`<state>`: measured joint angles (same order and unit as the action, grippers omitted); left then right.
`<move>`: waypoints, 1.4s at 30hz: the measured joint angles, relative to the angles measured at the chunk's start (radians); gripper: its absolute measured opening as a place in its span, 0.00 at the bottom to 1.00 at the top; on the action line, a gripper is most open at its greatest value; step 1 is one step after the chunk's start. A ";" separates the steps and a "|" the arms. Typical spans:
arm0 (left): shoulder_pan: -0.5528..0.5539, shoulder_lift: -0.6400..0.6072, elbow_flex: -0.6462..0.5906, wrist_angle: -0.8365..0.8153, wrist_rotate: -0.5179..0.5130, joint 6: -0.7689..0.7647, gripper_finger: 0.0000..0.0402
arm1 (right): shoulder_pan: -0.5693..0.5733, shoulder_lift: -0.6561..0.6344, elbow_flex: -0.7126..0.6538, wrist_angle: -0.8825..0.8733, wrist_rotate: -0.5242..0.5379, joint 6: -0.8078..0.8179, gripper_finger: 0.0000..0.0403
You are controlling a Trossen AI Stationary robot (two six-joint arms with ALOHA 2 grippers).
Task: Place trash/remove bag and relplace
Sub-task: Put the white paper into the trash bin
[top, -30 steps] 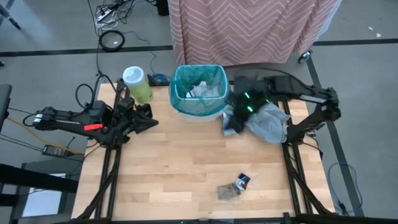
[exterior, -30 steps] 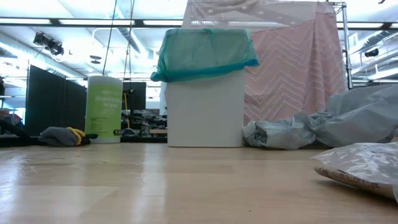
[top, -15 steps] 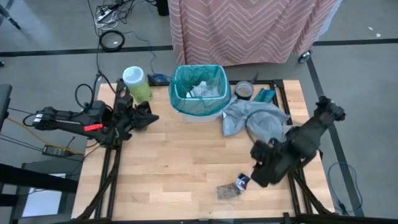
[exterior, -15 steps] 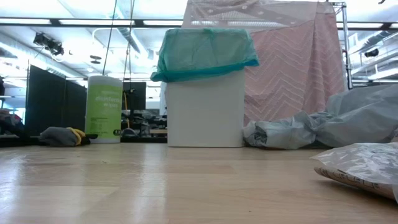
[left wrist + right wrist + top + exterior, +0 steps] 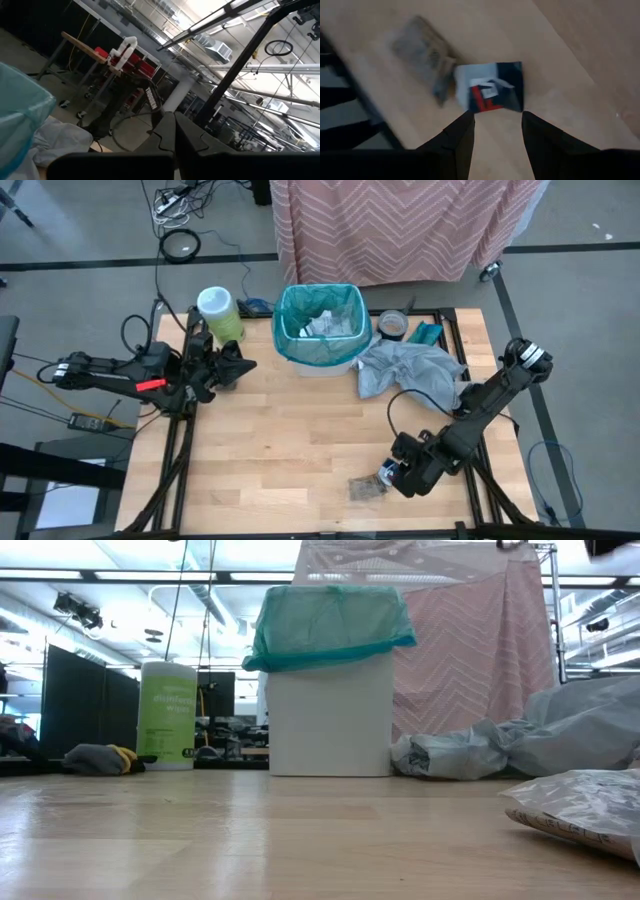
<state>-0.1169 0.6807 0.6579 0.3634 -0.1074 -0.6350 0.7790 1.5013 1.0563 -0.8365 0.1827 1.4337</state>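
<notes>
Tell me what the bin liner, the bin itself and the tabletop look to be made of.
Bin liner: thin teal-green plastic film, translucent and crinkled, folded over the rim.
Bin: smooth matte white, probably plastic; cannot tell for sure.
Tabletop: pale wood, apparently joined strips with visible grain, lightly glossy.

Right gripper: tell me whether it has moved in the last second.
Yes. The right gripper swung from beside the white bin to the table's near edge, over the dark wrapper.
</notes>
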 joint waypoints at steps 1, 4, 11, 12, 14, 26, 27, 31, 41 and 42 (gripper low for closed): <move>0.000 0.000 0.000 0.000 0.000 0.000 0.01 | -0.002 0.000 -0.024 0.017 -0.001 0.012 0.38; 0.000 0.000 0.000 0.000 0.000 0.000 0.01 | -0.010 0.000 -0.086 0.074 -0.002 0.024 0.39; 0.000 0.000 0.000 0.000 0.000 -0.002 0.01 | -0.015 0.000 -0.182 0.178 -0.009 0.024 0.38; 0.000 0.000 0.000 0.000 0.000 -0.002 0.01 | -0.015 0.000 -0.193 0.193 -0.010 0.023 0.38; 0.000 0.000 0.000 0.000 -0.001 -0.003 0.01 | -0.016 0.000 -0.220 0.239 -0.010 0.021 0.38; 0.000 0.000 0.000 -0.024 -0.053 0.000 0.01 | -0.050 0.071 -0.295 0.463 -0.154 -0.040 0.12; 0.000 0.000 0.000 -0.024 -0.053 0.000 0.01 | -0.055 0.076 -0.288 0.477 -0.167 -0.047 0.06; 0.000 0.000 0.000 -0.028 -0.053 0.001 0.01 | -0.089 0.083 -0.254 0.482 -0.156 -0.050 0.01; 0.000 0.000 0.000 -0.027 -0.054 0.003 0.01 | -0.232 0.065 -0.033 0.338 0.006 -0.158 0.00; 0.000 0.000 0.000 -0.027 -0.054 0.003 0.01 | -0.250 0.065 0.002 0.330 0.019 -0.196 0.00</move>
<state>-0.1173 0.6804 0.6579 0.3367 -0.1616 -0.6319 0.5286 1.5661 1.0583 -0.5061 0.2019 1.2374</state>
